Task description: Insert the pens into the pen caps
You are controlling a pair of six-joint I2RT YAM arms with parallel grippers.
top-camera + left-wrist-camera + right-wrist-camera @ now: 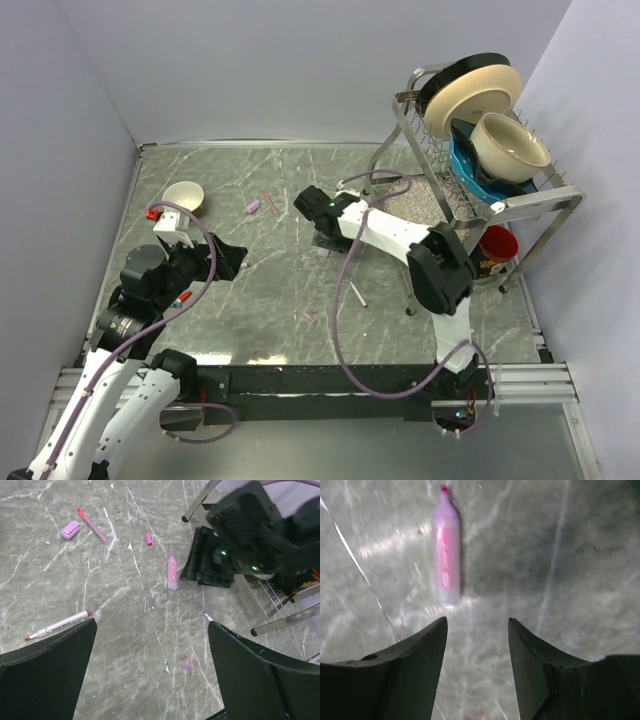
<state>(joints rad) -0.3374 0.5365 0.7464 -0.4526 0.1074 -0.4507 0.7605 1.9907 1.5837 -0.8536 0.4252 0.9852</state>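
In the right wrist view a short pink pen (446,555) lies on the table just ahead of my right gripper (477,625) and a little left of the gap. The jaws stand apart with nothing between them. The left wrist view shows that same pen (172,572) beside the right gripper (200,562). Farther off lie a thin pink pen (92,526), a purple cap (69,530) and a pink cap (148,539). A white pen (57,626) lies by my left finger. My left gripper (150,625) is wide open above bare table, a tiny purple cap (185,667) below it.
A dish rack (470,190) with plates and bowls stands at the back right, a red cup (498,242) under it. A small white bowl (184,195) sits at the back left. Another white pen (357,293) lies mid-table, and purple cables loop off both arms.
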